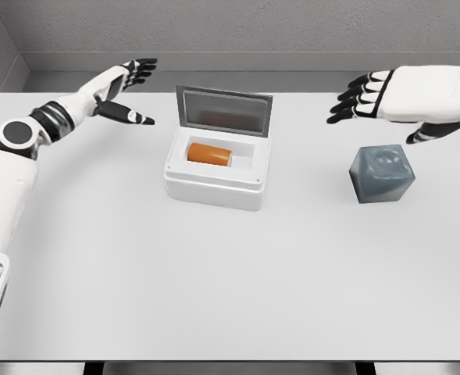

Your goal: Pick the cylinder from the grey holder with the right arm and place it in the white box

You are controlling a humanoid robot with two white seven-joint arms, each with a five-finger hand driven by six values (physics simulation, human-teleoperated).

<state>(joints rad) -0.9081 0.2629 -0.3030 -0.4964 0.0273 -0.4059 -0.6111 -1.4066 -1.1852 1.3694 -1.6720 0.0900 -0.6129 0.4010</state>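
Note:
An orange cylinder (209,154) lies on its side inside the white box (214,189), whose lid (224,110) stands open at the back. The grey holder (381,174) sits to the right of the box, and nothing stands in its top. My right hand (370,97) hovers above and slightly behind the holder, fingers spread and holding nothing. My left hand (133,87) is raised at the far left of the table, fingers spread, well apart from the box.
The white table (214,289) stretches wide in front of the box and holder. A grey wall (237,31) runs along the table's far edge.

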